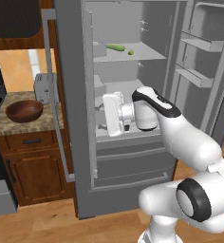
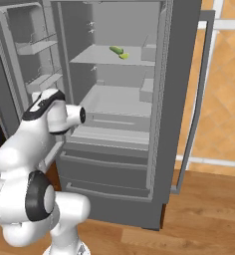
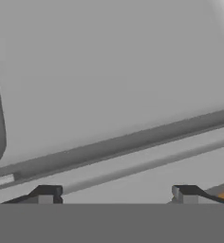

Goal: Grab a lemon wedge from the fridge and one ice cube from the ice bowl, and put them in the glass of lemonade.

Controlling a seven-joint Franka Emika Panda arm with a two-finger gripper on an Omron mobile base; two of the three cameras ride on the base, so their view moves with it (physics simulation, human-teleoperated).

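Gripper [image 3: 116, 193] spread, holding nothing, low in front of the open fridge [image 1: 133, 156] at lower-shelf height. Lemon-fetching step. Small yellow-green piece, likely the lemon wedge [image 1: 131, 51], sits on the shelf well above, beside a green vegetable [image 1: 115, 47]. Next: raise, reach in.

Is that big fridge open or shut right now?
Open: both upper doors of the fridge are swung wide, showing its shelves; the two lower drawers look shut.

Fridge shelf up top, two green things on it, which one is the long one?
The long one is the cucumber-like green piece, lying flat on the fridge's upper shelf. The other green item beside it is a small rounded bit, paler and yellowish-green.
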